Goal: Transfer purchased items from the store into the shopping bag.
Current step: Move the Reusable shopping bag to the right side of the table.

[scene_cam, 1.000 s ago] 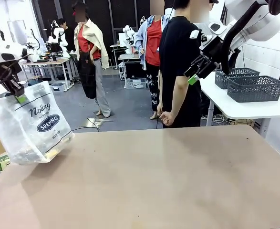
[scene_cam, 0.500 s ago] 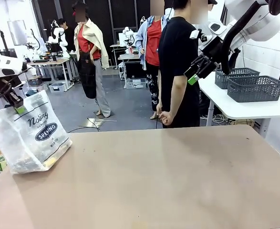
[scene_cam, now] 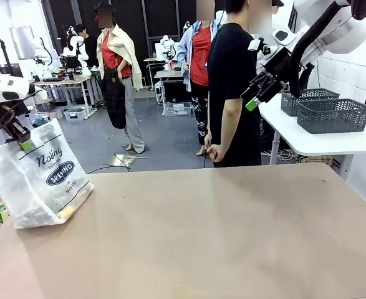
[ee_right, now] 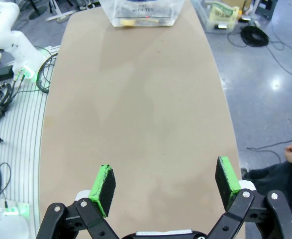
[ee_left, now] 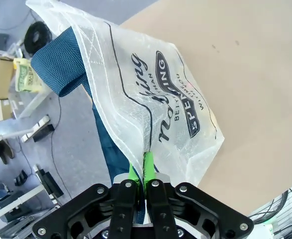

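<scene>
left gripper point(ee_left: 140, 172) pinched (jaws together), right gripper point(ee_right: 165, 184) agape

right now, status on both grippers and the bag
Left gripper shut on shopping bag, bag resting at table's left edge. Right gripper open, raised, holding nothing. Items inside bag. Nothing in the way.

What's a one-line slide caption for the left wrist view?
Left gripper shut on the top edge of the translucent shopping bag, navy handle draped beside it, above the tan table.
</scene>
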Controlling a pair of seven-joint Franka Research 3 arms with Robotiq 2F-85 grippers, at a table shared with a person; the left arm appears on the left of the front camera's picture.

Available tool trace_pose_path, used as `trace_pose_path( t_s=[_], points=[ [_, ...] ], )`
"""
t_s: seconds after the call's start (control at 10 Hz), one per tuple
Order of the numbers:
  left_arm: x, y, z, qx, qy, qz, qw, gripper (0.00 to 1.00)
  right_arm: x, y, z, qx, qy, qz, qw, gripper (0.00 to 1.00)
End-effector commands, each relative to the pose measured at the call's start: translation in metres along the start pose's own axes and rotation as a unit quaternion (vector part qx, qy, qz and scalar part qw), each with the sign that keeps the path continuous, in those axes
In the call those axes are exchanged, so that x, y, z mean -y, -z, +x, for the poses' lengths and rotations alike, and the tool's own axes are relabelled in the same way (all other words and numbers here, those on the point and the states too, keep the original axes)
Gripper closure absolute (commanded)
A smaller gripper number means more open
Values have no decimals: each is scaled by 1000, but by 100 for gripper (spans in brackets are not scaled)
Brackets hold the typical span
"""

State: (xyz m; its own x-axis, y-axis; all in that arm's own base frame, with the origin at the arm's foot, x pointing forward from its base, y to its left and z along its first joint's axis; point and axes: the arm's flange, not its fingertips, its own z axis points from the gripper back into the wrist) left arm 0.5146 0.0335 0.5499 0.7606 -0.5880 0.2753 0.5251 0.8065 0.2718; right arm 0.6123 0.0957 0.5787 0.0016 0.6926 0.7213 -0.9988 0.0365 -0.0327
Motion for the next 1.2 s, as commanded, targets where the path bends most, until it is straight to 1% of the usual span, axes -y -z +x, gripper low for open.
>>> trace_pose_path(
  t_s=[0.0, 0.1, 0.5, 0.6, 1.1],
  points=[
    [-2, -3, 1, 3, 2, 2, 1000, 100, -1, 0, 0, -3, -1, -1, 1000, 0],
    [0, 0, 0, 0, 0, 0, 1000, 85, -1, 0, 0, -3, -1, -1, 1000, 0],
    [3, -8, 3, 5, 3, -5, 1000, 5, -1, 0, 0, -3, -1, -1, 1000, 0],
    [4, -12, 5, 4, 6, -3, 1000, 0, -1, 0, 0, -3, -1, -1, 1000, 0],
    [20, -25, 17, 5, 25, -6, 1000, 0, -1, 0, 0, -3, -1, -1, 1000, 0]
  ],
)
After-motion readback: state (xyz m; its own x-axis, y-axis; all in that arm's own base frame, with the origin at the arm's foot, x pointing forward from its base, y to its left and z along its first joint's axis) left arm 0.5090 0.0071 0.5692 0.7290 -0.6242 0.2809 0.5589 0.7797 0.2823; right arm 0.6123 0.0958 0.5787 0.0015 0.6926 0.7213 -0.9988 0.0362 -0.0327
